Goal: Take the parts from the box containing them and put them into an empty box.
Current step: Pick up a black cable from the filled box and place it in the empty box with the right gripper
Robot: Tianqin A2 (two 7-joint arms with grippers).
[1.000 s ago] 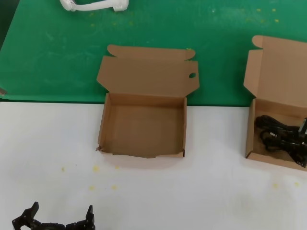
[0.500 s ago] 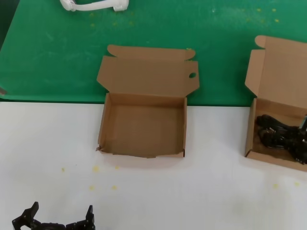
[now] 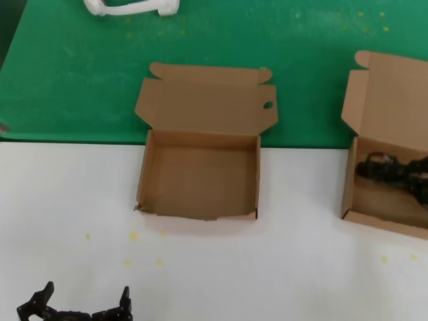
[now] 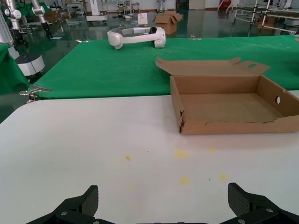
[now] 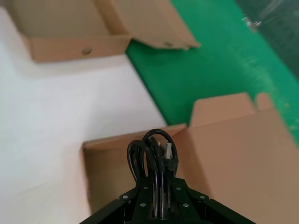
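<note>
- The bench (image 3: 281, 267) is white on my near side, with a green cover (image 3: 200, 40) over its far half; a few yellow specks dot the white part
- The empty box (image 3: 199, 175) sits mid-bench at the seam of white and green: shallow brown cardboard, lid folded back onto the green, a small round hole in its right lid flap, a torn front-left corner
- The box containing the parts (image 3: 384, 200) stands well apart at the right edge of the head view, lid raised, plain brown
- My right end effector (image 5: 159, 205) is over that box, closed on one part (image 5: 154, 158), a thin black cord coiled in long loops with a plug end, standing up between my fingers
- No more black cord (image 3: 391, 172) shows inside that box
- My left end effector (image 3: 77, 309) waits low over the near white bench, fingers spread wide, nothing in it
- A white headset-like object (image 4: 136, 36) lies far back on the green
</note>
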